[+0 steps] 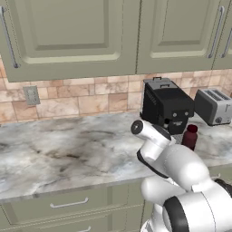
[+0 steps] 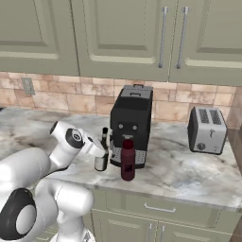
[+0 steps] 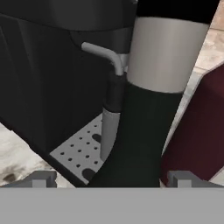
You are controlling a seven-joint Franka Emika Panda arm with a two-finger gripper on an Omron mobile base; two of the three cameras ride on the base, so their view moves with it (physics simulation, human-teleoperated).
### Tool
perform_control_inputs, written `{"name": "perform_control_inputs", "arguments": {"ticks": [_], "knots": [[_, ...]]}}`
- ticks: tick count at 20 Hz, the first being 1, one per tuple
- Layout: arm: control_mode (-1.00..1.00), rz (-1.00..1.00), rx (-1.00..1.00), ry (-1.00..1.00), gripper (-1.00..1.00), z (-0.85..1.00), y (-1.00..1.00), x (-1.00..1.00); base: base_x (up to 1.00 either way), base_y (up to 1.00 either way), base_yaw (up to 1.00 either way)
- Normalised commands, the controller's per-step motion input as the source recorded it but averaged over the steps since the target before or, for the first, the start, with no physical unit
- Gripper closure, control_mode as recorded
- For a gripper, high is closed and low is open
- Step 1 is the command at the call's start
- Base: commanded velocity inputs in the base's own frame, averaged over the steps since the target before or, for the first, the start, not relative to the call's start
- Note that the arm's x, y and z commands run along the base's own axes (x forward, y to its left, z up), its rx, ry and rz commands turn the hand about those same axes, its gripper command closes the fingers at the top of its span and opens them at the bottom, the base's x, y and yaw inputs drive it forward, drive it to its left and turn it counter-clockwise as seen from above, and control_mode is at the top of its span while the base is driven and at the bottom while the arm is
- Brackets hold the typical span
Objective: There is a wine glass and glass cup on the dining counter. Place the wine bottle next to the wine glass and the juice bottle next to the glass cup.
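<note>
Maroon juice bottle point(image 2: 127, 160) beside wine bottle point(image 3: 153, 109), spread pincer point(image 3: 111, 179) flanking it, toaster point(image 2: 206, 129) right.

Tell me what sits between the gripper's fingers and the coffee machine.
In the hand view the wine bottle stands between the open fingers, directly in front of the coffee machine; the juice bottle stands beside it.
</note>
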Motion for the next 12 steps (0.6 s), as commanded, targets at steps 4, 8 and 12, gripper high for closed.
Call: {"name": "perform_control_inputs", "arguments": {"ticks": [4, 8, 12], "knots": [[-1.0, 0.05, 0.0, 0.0, 1.0, -0.02, -0.07, -0.01, 0.0, 0.0, 0.0], [-1.0, 0.06, 0.0, 0.0, 1.0, 0.0, -0.07, -0.11, 0.0, 0.0, 0.0], [-1.0, 0.06, 0.0, 0.0, 1.0, 0.0, 0.0, -0.18, 0.0, 0.0, 0.0]]}}
